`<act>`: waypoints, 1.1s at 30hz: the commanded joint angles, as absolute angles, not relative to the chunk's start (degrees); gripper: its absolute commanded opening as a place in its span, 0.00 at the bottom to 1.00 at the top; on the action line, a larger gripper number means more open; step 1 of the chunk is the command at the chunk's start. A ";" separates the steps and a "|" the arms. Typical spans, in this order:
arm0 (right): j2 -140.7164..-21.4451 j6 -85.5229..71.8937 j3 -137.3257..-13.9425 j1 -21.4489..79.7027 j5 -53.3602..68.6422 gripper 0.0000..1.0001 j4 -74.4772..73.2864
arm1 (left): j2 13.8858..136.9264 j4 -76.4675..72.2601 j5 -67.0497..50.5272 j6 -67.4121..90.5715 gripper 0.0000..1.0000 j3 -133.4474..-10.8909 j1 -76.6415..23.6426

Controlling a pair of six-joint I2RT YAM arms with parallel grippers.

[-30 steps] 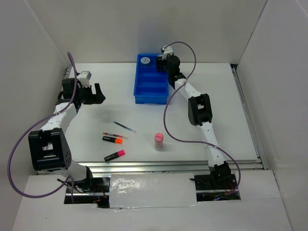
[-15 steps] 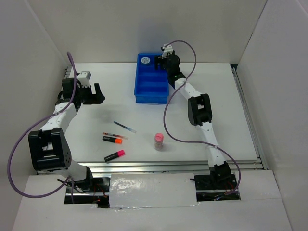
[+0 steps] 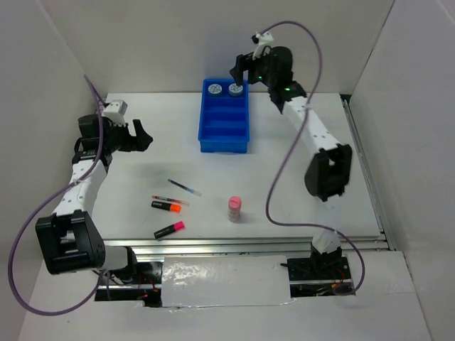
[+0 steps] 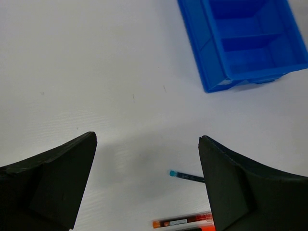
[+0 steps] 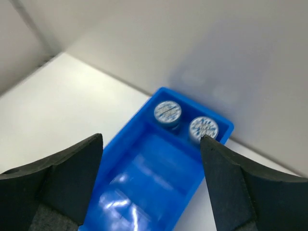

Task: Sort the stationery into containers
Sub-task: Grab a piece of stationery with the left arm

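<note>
Leaves blue pen [image 3: 184, 187] lying diagonally at centre, below-right of nearer left tool [image 3: 144, 136], spread empty; holds right tool [image 3: 242, 73], likewise spread, by tray [image 3: 224, 148] at top.

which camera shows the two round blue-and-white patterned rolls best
Right wrist: the two round blue-and-white patterned rolls sit large, side by side in the blue rectangular plastic tray's far compartment. Top external shows them tiny; left wrist misses them.
</note>
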State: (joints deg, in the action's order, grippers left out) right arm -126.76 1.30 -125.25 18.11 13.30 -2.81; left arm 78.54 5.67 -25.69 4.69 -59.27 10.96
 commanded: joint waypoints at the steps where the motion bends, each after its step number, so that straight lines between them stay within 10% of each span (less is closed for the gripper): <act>1: -107.18 0.78 -112.54 14.86 27.66 0.89 -17.01 | 73.57 2.55 -35.40 4.22 0.99 -55.65 12.39; 11: -62.69 7.64 -64.54 5.90 31.56 0.90 -29.00 | 59.26 11.24 -63.01 -21.69 0.99 -40.44 4.85; 33: -48.43 3.96 -63.54 -9.23 27.42 0.90 -38.49 | 73.12 -46.83 -34.90 3.94 0.95 -18.81 -38.05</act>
